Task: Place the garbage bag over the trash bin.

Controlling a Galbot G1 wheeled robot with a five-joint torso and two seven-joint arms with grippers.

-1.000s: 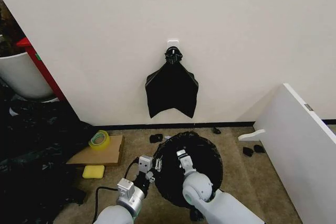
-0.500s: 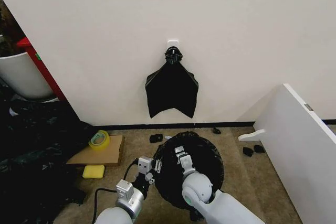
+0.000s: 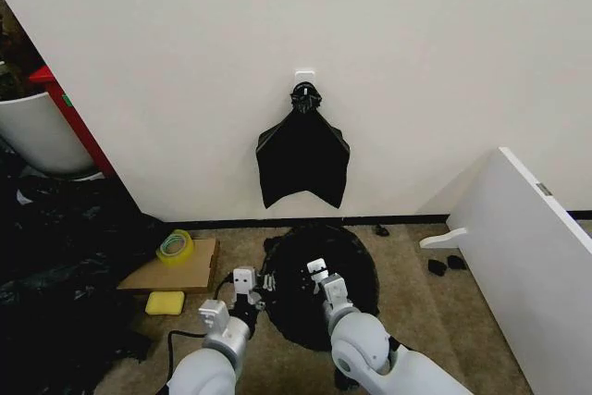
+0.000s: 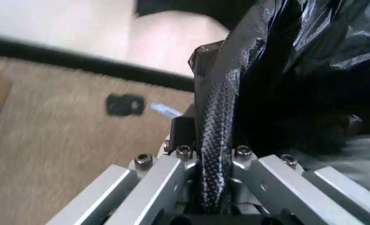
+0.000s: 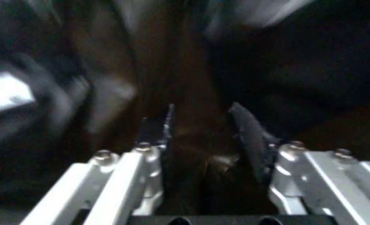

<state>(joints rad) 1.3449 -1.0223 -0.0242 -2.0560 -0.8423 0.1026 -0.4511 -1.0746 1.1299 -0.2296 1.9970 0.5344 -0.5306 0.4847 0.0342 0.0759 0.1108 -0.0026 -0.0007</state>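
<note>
On the carpet below the wall, centre foreground: garbage bag (image 3: 319,289), black, glossy, crinkled, spread in a rounded mound that fully covers whatever stands beneath it; no white bin surface is exposed.

Left claw (image 3: 266,286): at the bag's left edge, fingers closed together with a fold of black film (image 4: 278,70) pinched between them, as seen close up in the left wrist view.

Right claw (image 3: 322,277): over the middle of the bag; right wrist view shows its fingers (image 5: 250,136) parted with dark plastic between them; grip cannot be told.

Surroundings: bunch of black bags (image 3: 302,156) hanging from a wall hook directly above; cardboard sheet (image 3: 176,270) to the left carrying a tape roll (image 3: 175,246); yellow sponge (image 3: 165,302) just beside the cardboard; white board (image 3: 532,256) leaning at right.
</note>
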